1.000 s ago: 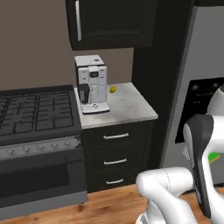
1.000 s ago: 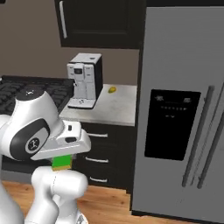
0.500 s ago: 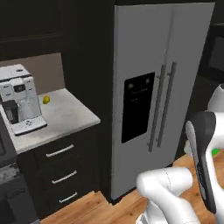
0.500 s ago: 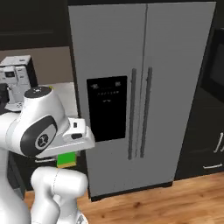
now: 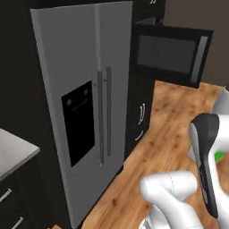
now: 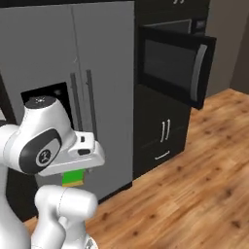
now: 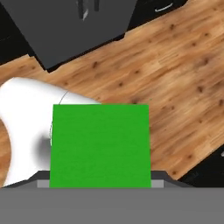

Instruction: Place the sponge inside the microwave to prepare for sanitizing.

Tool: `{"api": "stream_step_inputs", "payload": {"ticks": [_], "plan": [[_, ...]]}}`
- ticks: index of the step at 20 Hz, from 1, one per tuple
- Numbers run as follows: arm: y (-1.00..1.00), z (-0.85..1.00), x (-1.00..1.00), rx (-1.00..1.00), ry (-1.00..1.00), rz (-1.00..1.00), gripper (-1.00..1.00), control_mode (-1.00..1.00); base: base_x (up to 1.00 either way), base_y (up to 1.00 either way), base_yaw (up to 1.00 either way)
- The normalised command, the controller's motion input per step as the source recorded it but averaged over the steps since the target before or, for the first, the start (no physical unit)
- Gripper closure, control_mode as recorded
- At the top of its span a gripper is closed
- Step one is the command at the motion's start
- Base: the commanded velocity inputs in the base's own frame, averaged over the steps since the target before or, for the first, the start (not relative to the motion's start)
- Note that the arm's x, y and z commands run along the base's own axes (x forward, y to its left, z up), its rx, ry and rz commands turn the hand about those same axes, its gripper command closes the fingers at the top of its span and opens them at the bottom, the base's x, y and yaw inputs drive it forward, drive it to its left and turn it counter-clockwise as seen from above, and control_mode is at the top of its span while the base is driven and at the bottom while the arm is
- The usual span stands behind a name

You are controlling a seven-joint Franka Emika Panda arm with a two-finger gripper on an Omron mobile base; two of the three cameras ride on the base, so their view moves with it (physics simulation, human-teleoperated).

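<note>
The gripper is closed on the green sponge, held low over the wood floor. The microwave sits far right of the grey fridge, its door swung open, above dark drawers.

Glossy white rounded shells are covering the arm, with dark grey joint caps and a small round emblem showing on one cap

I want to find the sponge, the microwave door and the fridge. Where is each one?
sponge (image 7: pixel 100 146), hand view, middle of its green face.
microwave door (image 6: pixel 171 66), right base view, dark glass window.
fridge (image 5: pixel 67 53), left base view, grey left door.
</note>
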Motion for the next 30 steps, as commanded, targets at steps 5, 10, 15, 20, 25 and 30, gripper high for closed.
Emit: {"api": "stream_step_inputs", "payload": {"ticks": [5,10,15,20,25,30], "plan": [[0.0,0.0,0.0,0.0,0.0,0.0,1.0,1.0,0.13,-0.72,-0.28],[0.0,0.0,0.0,0.0,0.0,0.0,1.0,1.0,0.17,-0.53,-0.64],[0.0,0.0,0.0,0.0,0.0,0.0,1.0,1.0,0.24,-0.05,-0.53],[0.0,0.0,0.0,0.0,0.0,0.0,1.0,1.0,0.58,0.37,-0.4],[0.0,0.0,0.0,0.0,0.0,0.0,1.0,1.0,0.72,0.18,-0.25],[0.0,0.0,0.0,0.0,0.0,0.0,1.0,1.0,0.64,-0.45,0.0]]}}
